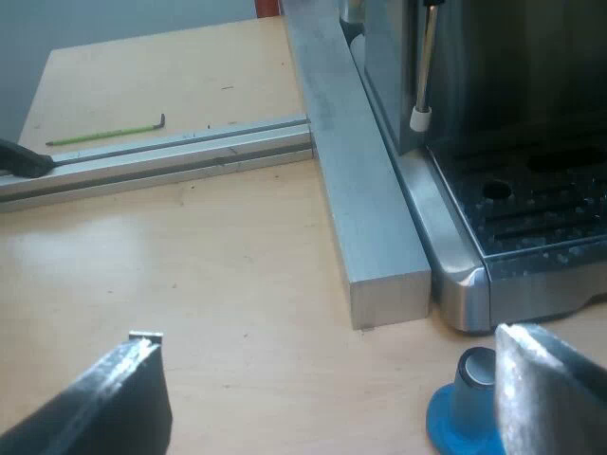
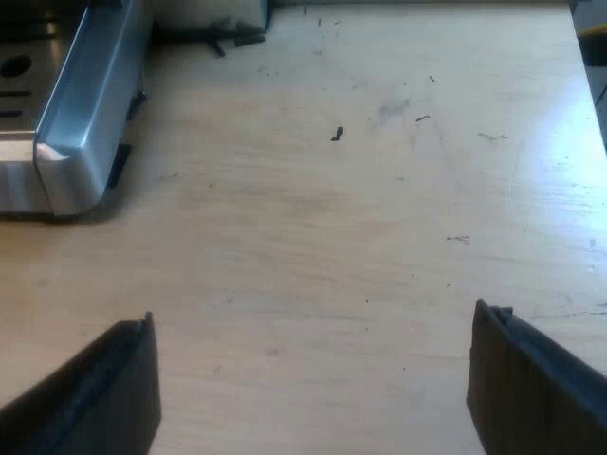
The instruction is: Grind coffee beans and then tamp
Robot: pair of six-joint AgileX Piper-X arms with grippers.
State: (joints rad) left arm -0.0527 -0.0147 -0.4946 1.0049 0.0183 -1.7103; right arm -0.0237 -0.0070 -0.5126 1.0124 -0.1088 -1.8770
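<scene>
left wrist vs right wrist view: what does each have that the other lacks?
Left wrist view: blue tamper next to one finger of the open left gripper, metal rails, steam wand. Right wrist view: dark specks on the tabletop ahead of the open right gripper. Both: wooden table, espresso machine base corner.

Left gripper [image 1: 327,341]: fingers [image 1: 114,398] spread wide, nothing between them. Right gripper [image 2: 313,318]: same, fingers [image 2: 531,379] wide apart, empty. Both wrists look pitched forward and down, probably hovering low; height hard to judge.
</scene>
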